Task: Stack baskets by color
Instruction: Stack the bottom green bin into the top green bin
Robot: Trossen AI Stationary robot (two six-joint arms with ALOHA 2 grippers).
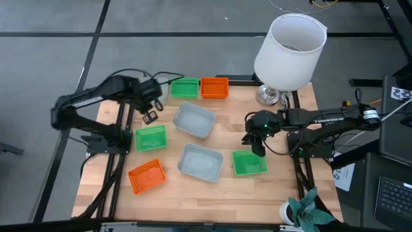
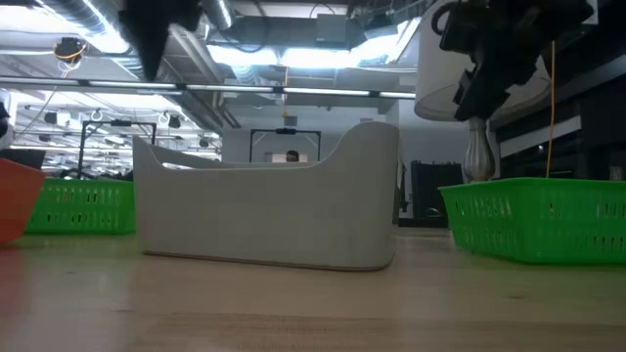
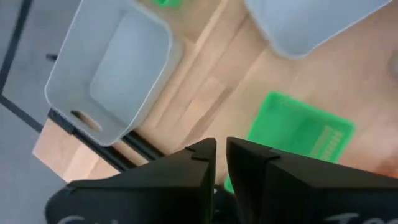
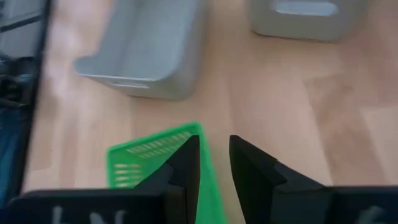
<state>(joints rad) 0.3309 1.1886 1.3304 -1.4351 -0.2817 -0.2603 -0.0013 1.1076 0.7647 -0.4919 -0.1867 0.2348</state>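
On the wooden table [image 1: 225, 193] stand several baskets. A green [image 1: 185, 87] and an orange one [image 1: 214, 87] sit side by side at the far edge. Two grey-blue ones [image 1: 194, 120] [image 1: 200, 161] stand mid-table. A green basket [image 1: 150, 138] and an orange one [image 1: 146, 176] are at the left, and another green one [image 1: 248, 162] at the right. My left gripper [image 1: 150, 116] hangs high over the table's left part, a narrow gap between its fingers [image 3: 221, 155], holding nothing. My right gripper [image 1: 258, 148] hovers open above the right green basket's far rim [image 4: 149, 162], well clear of it [image 2: 479, 68].
A big white lampshade on a glass foot [image 1: 290, 48] stands at the far right corner. Bare wood lies along the near edge and between the mid-table baskets and the right green one. A green-leafed thing [image 1: 308, 209] sits past the near right corner.
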